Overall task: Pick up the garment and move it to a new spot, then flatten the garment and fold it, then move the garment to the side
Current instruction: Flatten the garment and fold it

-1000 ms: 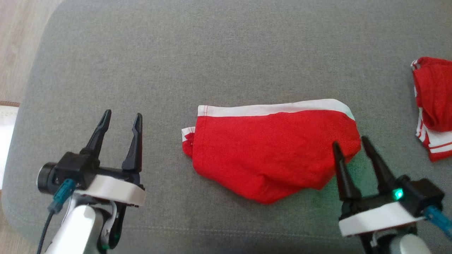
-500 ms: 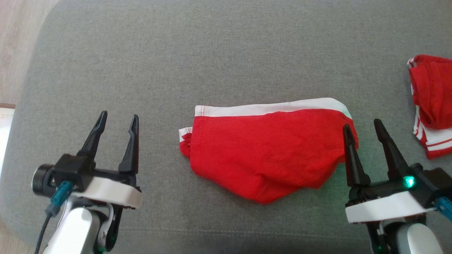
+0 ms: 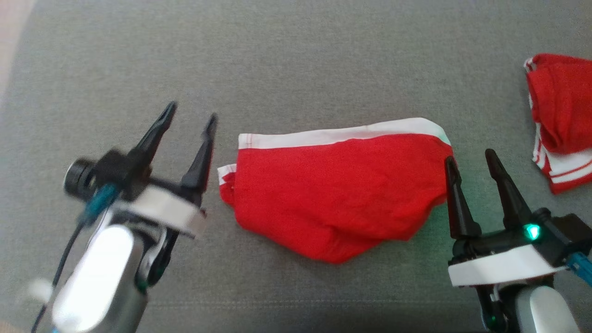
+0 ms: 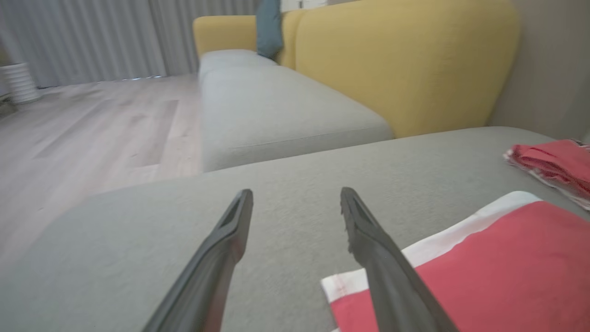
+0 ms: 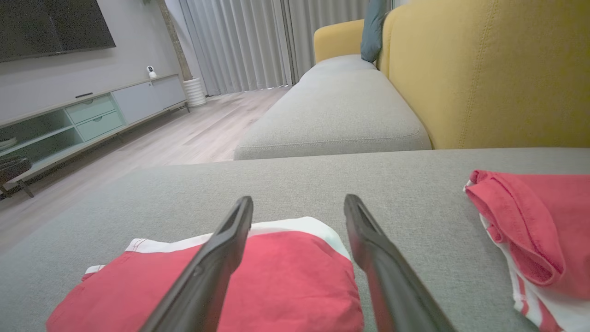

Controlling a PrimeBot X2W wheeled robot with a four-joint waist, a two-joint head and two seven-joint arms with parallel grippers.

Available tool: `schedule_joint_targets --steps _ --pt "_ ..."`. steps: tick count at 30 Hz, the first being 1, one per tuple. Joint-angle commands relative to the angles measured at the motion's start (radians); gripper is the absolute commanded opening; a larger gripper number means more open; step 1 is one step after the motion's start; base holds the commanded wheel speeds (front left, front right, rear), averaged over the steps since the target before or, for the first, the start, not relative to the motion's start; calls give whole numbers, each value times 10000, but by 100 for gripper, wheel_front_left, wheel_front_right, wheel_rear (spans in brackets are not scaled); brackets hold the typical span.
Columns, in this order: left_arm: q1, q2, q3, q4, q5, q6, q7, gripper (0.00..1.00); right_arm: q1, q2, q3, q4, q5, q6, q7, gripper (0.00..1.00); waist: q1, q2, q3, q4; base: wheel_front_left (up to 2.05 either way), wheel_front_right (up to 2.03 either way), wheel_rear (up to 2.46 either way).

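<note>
Head view: red garment with a white waistband (image 3: 333,194) lies flat, mid-cushion on the grey fabric cushion (image 3: 296,55).
Left gripper (image 3: 191,112): at the garment's nine o'clock, just beside it; fingers wide, empty, pointing to one o'clock; forearm blurred.
Right gripper (image 3: 469,155): at the garment's four o'clock, jaws wide, nothing held, inner fingertip at its right edge.
Crumpled red-and-white cloth (image 3: 559,120): two o'clock, well apart.

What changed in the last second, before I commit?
The left gripper swung forward and right, up to the red garment at its left edge. The right gripper slid forward and right, to its right edge. Both stayed open, holding nothing. The garment and the striped red piece lie as before; the head camera shifted.
</note>
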Motion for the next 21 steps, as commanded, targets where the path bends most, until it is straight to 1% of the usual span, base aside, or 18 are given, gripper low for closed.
schedule_joint_targets --steps 1,5,9,11,13,18,21 --pt "-668 124 258 -147 -61 -150 161 100 -348 -49 256 -315 97 -7 -104 100 0 0 157 -148 0 0 0" --pt "-1427 -141 -173 684 -372 -705 952 100 -438 -49 363 -199 208 -7 -151 100 0 0 374 -422 0 0 0" --pt "-1783 -306 -425 1754 -788 -1069 1788 100 -453 -49 395 -75 257 -7 -187 100 0 0 483 -629 0 0 0" --pt "-1849 -380 -502 2233 -1063 -1178 2283 100 -431 -49 373 -14 277 -7 -213 100 0 0 503 -674 0 0 0" --pt "-1948 -390 -515 2607 -1225 -1240 2534 100 -429 -49 372 29 306 -7 -240 100 0 0 521 -713 0 0 0" --pt "-2164 -420 -474 3329 -1332 -1214 2615 100 -474 -49 416 102 381 -7 -258 100 0 0 535 -800 0 0 0" --pt "-2279 -473 -510 3680 -1455 -1277 2717 100 -477 -49 411 128 430 -7 -260 100 0 0 539 -832 0 0 0"
